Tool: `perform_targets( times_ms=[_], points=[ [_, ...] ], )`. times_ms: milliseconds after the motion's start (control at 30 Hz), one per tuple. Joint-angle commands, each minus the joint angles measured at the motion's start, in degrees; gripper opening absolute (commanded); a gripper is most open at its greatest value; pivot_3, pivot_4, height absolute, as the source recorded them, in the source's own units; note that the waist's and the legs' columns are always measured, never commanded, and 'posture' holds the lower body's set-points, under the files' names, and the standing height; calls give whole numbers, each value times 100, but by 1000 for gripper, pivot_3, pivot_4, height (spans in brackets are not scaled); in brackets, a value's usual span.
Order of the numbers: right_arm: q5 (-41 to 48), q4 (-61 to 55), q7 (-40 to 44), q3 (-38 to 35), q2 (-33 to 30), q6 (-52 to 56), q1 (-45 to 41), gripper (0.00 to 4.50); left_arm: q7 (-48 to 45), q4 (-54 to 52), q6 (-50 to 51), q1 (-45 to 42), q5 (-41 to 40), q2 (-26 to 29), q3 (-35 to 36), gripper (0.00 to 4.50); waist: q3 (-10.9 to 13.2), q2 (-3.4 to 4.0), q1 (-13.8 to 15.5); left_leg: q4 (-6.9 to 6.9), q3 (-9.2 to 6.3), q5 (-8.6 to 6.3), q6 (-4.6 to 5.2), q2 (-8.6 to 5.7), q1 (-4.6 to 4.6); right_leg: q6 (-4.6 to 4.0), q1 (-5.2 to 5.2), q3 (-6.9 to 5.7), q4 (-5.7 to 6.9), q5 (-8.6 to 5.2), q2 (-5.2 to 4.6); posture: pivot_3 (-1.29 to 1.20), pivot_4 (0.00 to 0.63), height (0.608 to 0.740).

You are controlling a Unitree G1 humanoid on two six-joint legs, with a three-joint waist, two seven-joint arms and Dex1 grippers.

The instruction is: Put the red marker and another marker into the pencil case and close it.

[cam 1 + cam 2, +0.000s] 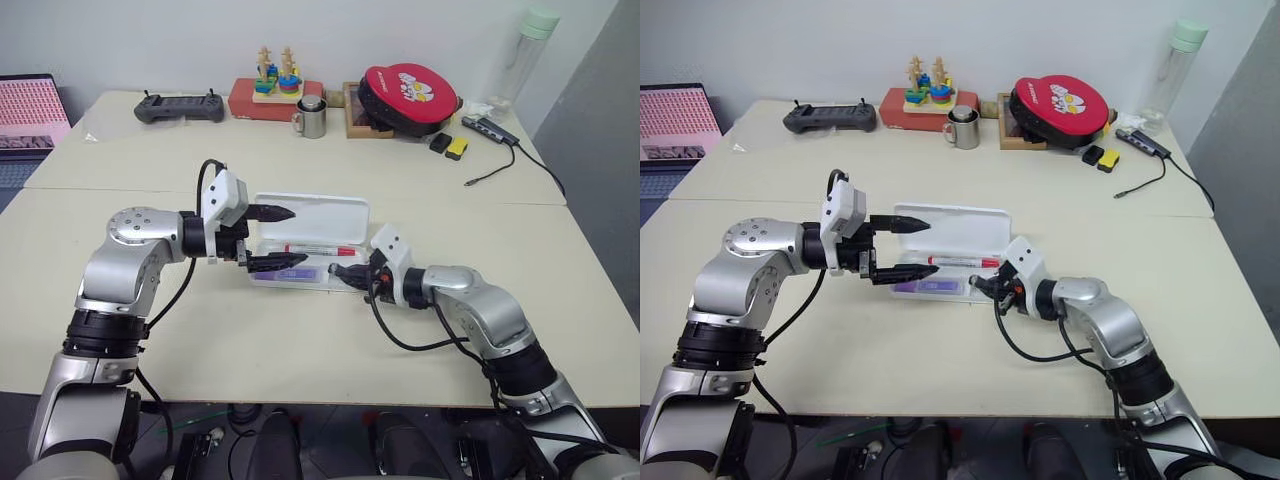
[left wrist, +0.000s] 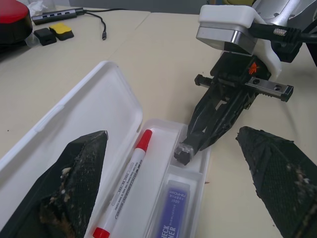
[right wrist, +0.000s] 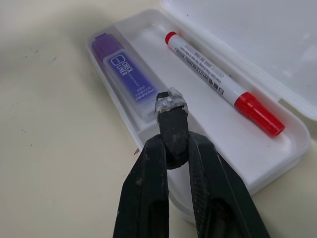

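- Both markers are in: the red marker (image 3: 218, 82) lies along the far channel of the pencil case (image 1: 352, 283), and another marker (image 3: 128, 75), the stubby purple one, sits in the near compartment toward the left end
- The lid (image 1: 318, 212) stands open, tipped back on the far side of the tray, and loading is still the step in hand
- The right gripper (image 3: 171, 111) has its fingers drawn nearly together on a small dark piece with a clear tip, poised right over the tray's right end
- The left gripper (image 1: 276, 238) is spread wide and holds nothing, one finger up by the lid, the other low by the tray's left end
- Next move, I'd judge: set the small dark piece down in the tray's right end, then get the right gripper out of the tray
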Motion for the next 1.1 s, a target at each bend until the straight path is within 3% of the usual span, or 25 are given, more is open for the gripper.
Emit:
perform_targets(
  times_ms=[33, 333, 500, 567, 733, 900, 1100],
  points=[
    [-12, -48, -23, -101, 43, -59, -79, 936, 56, -275, 54, 3, -141, 68, 221, 4500, 0, 0, -1, 0, 0, 0, 0, 0, 0, 0, 0, 0, 0, 0, 0, 0, 150, 740],
    [70, -127, 92, -192, -56, -16, -145, 2953, 200, -348, 118, 63, -172, 50, 284, 4500, 0, 0, 0, 0, 0, 0, 0, 0, 0, -1, 0, 0, 0, 1, 0, 0, 150, 740],
    [713, -348, 274, -843, 16, 200, -626, 4191, 605, -506, 591, 393, -795, -31, 992, 4500, 1, 1, -19, 0, 1, 0, 0, 1, 0, -6, -2, 3, 0, 3, 0, 0, 150, 740],
    [865, -214, 314, -1044, 83, 175, -972, 4472, 902, -495, 545, 434, -863, -92, 1271, 4500, 1, 1, -20, 0, 1, 0, 0, 2, 0, -8, -3, 1, 3, 5, 0, 0, 150, 740],
    [790, 860, 196, -1377, 286, -154, -1973, 4472, 1515, -463, 566, 517, -1188, -140, 2082, 4500, 1, 1, -16, 3, -1, 0, 0, 4, 2, -8, 0, -2, 3, 5, 2, 0, 150, 740],
    [-8, 3368, -445, -1318, 616, -1098, -3268, 3521, 1879, -540, 464, 675, -1290, -180, 2459, 4500, 1, 1, -13, -1, 2, 0, 0, 4, 2, -22, -5, 0, 2, 14, 2, 0, 150, 740],
    [-633, 5199, -301, -1118, 875, -2092, -4083, 2207, 2035, -788, 708, 840, -1739, -187, 2698, 4500, 2, -1, 15, -10, 5, -1, -2, 1, -9, -24, -12, -2, -1, 14, -2, 0, 150, 740]
  ],
)
